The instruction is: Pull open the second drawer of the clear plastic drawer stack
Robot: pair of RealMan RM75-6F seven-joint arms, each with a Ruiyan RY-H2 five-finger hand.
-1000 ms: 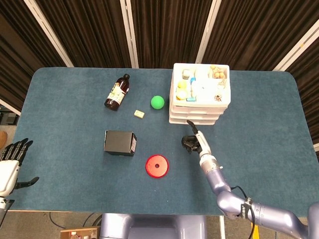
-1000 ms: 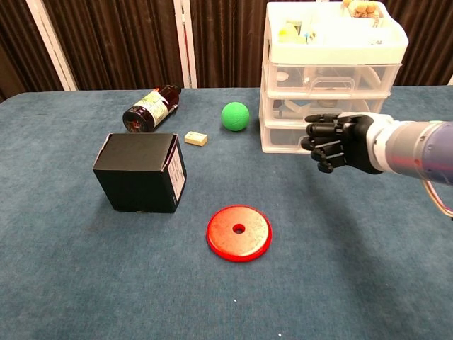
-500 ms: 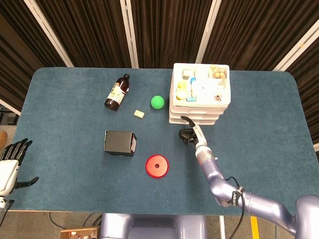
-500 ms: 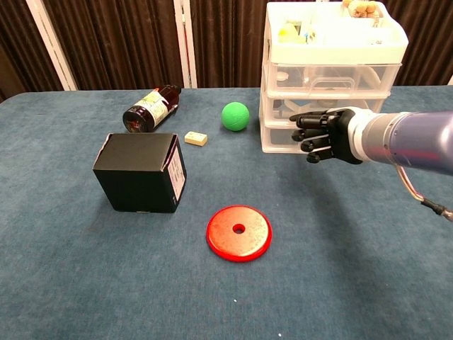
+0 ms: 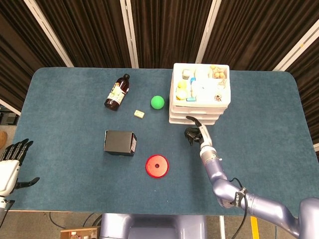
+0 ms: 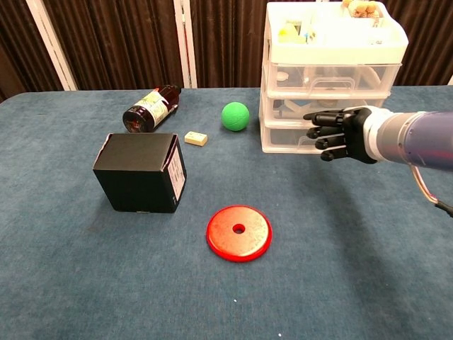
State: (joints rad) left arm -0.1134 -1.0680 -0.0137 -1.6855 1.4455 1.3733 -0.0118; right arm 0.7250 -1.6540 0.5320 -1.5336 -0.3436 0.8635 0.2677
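Note:
The clear plastic drawer stack [image 5: 199,113] [image 6: 329,78] stands at the back right of the table, a tray of small items on top. All its drawers look closed; the second drawer [image 6: 327,79] is the middle one. My right hand [image 5: 193,133] [image 6: 341,134] hovers just in front of the bottom drawer, fingers stretched out toward the left, holding nothing. It sits below the second drawer's handle and I cannot tell if it touches the stack. My left hand [image 5: 11,160] hangs off the table's near left corner, fingers apart and empty.
A brown bottle [image 5: 117,92] [image 6: 150,108] lies on its side at the back. A green ball [image 5: 157,102] [image 6: 236,116] and a small cream block [image 5: 139,114] [image 6: 197,138] sit left of the stack. A black box [image 5: 120,143] [image 6: 140,172] and red disc [image 5: 157,166] [image 6: 238,233] lie nearer.
My right hand moved toward the stack's front, swung left, then shifted back right along the lower drawers. The drawers and left hand have not moved.

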